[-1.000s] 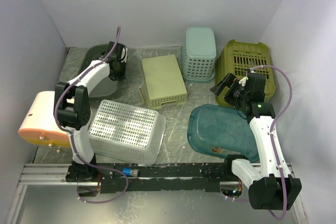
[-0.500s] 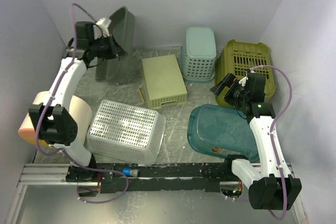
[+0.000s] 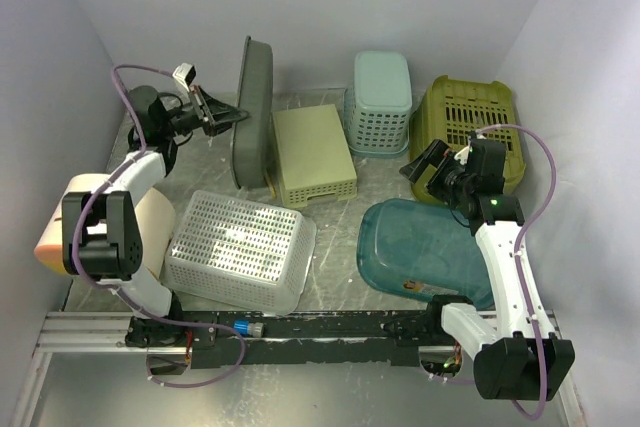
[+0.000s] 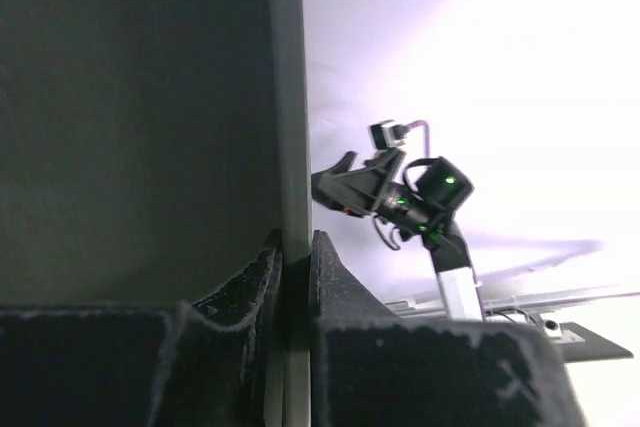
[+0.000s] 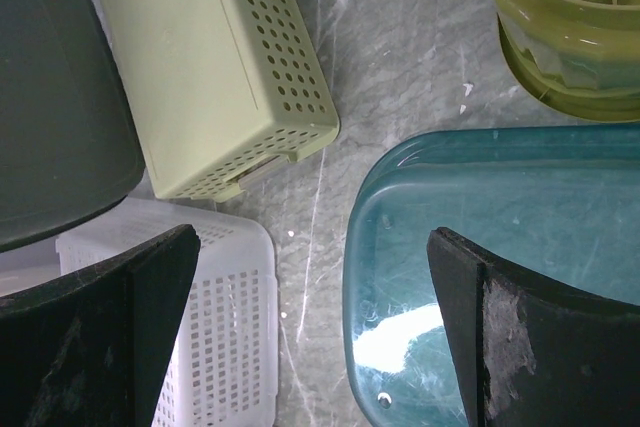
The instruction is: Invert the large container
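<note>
While in tool (image 3: 229, 115), container (image 3: 256, 87) edgewise.

White links (image 3: 505, 267), black joints (image 3: 100, 247), looping purple cables (image 3: 510, 127), dark pincer fingers (image 5: 90, 347).

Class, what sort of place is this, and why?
Probably a robot test cell: white walls box in a marbled table, a left arm and right arm stand on a rail, plastic baskets lie about.
</note>
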